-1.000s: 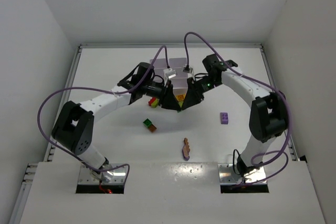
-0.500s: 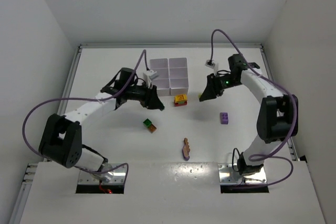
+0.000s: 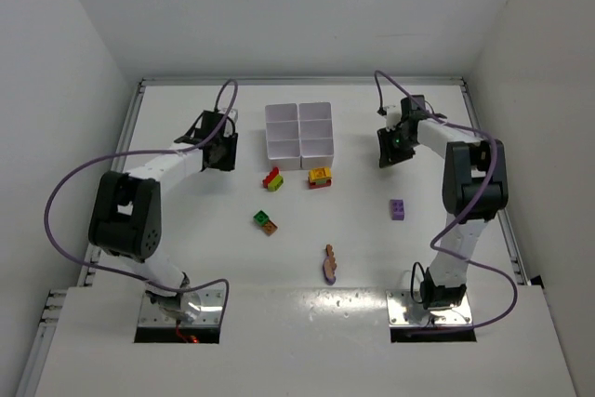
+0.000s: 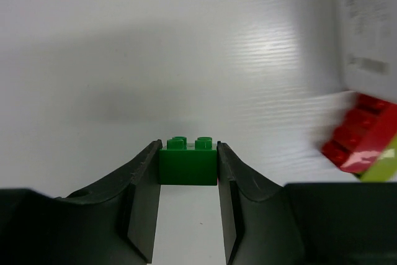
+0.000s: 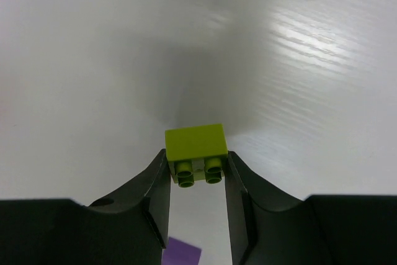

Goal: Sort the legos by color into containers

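The white, translucent six-cell tray (image 3: 299, 130) is seen at the far middle of the table (image 3: 186, 230), its square cells showing only pale plastic from above. A glossy green brick (image 4: 187, 167), two round studs up, is pinched in the left gripper (image 4: 187, 153) left of the tray, while a lime brick (image 5: 196, 141) is clamped in the right gripper (image 5: 197, 162) on the tray's right. A red-and-lime clump (image 3: 271, 178), a yellow-and-red clump (image 3: 319, 177), a green-and-orange pair (image 3: 266, 221) and a purple brick (image 3: 397, 209) are spotted on the tabletop, apart from both grippers.
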Controlling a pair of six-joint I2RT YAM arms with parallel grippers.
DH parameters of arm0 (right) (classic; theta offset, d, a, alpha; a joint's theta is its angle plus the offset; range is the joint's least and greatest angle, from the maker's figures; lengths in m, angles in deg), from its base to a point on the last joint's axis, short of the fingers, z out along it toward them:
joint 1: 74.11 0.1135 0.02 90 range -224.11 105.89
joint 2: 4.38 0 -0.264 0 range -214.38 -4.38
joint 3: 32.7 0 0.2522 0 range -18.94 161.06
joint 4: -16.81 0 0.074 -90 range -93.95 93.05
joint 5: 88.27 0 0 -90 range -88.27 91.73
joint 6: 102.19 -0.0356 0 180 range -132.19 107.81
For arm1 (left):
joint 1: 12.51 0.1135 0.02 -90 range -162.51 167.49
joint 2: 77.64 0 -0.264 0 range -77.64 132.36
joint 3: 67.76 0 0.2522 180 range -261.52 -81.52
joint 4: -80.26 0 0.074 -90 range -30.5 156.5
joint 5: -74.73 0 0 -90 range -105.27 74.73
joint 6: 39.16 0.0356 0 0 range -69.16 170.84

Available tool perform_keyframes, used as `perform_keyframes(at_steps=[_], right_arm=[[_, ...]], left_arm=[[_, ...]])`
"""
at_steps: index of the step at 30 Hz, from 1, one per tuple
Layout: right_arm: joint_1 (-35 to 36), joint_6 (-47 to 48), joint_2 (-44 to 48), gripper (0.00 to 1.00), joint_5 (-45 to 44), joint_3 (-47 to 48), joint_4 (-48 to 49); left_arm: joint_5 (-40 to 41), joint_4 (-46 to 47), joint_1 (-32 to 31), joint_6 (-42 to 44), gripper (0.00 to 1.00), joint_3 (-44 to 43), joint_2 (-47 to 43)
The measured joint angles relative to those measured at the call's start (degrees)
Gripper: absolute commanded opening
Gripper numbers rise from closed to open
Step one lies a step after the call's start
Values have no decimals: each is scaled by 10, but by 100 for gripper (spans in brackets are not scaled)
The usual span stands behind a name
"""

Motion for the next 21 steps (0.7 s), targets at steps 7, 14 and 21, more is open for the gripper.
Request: perform_keyframes(at_steps=[7, 14, 21], right_arm=[[-4, -6, -29, 49, -35, 14, 19], [-5, -6, -16, 62, -9, 9, 17], [-17, 6, 139, 62, 104, -27, -4]], left_arm=[[33, -30, 14, -5, 58, -5, 68], [-25, -43, 19, -4, 65, -12, 69], [-170, -50, -3, 81, 65, 43, -96]])
